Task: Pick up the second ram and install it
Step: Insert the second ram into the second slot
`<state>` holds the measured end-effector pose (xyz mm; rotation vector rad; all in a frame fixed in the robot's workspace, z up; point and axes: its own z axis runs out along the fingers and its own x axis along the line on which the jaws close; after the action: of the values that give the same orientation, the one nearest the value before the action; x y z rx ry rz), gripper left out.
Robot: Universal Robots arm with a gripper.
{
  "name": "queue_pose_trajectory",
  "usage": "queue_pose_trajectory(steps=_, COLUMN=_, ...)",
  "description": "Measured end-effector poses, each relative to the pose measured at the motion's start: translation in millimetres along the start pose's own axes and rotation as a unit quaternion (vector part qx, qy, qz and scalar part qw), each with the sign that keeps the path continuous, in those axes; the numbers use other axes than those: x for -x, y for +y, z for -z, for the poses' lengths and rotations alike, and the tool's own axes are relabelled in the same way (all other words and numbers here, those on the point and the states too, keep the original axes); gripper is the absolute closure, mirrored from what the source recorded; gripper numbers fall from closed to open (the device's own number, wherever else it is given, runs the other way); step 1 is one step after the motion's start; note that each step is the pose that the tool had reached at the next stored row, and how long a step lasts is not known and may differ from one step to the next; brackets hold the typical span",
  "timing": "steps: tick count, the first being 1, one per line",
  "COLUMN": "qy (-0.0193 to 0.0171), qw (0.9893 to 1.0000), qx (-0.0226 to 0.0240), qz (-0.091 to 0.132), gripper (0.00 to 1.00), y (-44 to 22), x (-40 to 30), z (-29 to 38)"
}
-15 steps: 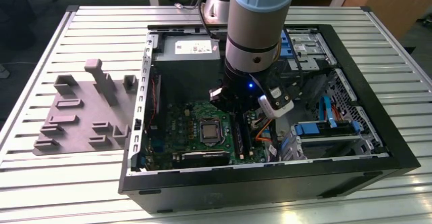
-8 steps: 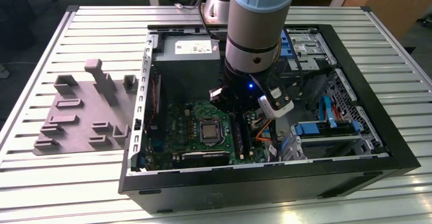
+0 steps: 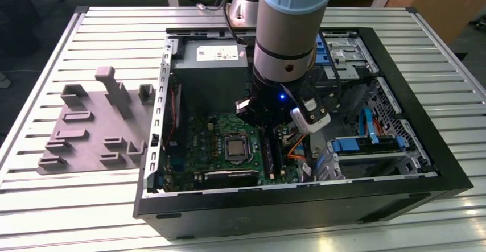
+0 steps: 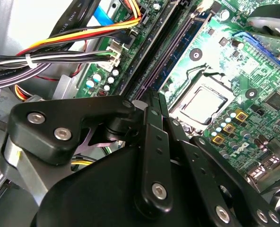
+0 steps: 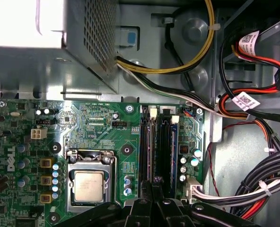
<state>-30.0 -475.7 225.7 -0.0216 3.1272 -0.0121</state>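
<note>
One gripper [image 5: 155, 187] hangs low over the motherboard [image 5: 97, 127], just beside the processor socket [image 5: 89, 184], its fingers drawn together above the memory slots [image 5: 164, 146]. Whether the second ram [image 5: 174, 146] sits there, I cannot tell for sure.

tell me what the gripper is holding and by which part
Cannot be told: the gripper is down at the memory slots, and no memory stick is clearly seen in its grip.
</note>
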Motion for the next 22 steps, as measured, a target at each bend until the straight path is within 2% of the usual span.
queue_pose_trajectory(steps=12, qy=0.0, qw=1.0, qx=-0.0001, qz=-0.005, gripper=0.89, y=0.0, x=0.1, z=0.0)
queue_pose_trajectory(steps=18, qy=0.0001, qw=0.9998, qx=-0.0003, qz=-0.019, gripper=0.89, y=0.0, x=0.6, z=0.0)
queue_pose_trajectory(steps=22, qy=0.0002, qw=0.9998, qx=-0.0003, qz=-0.021, gripper=0.89, y=0.0, x=0.6, z=0.0)
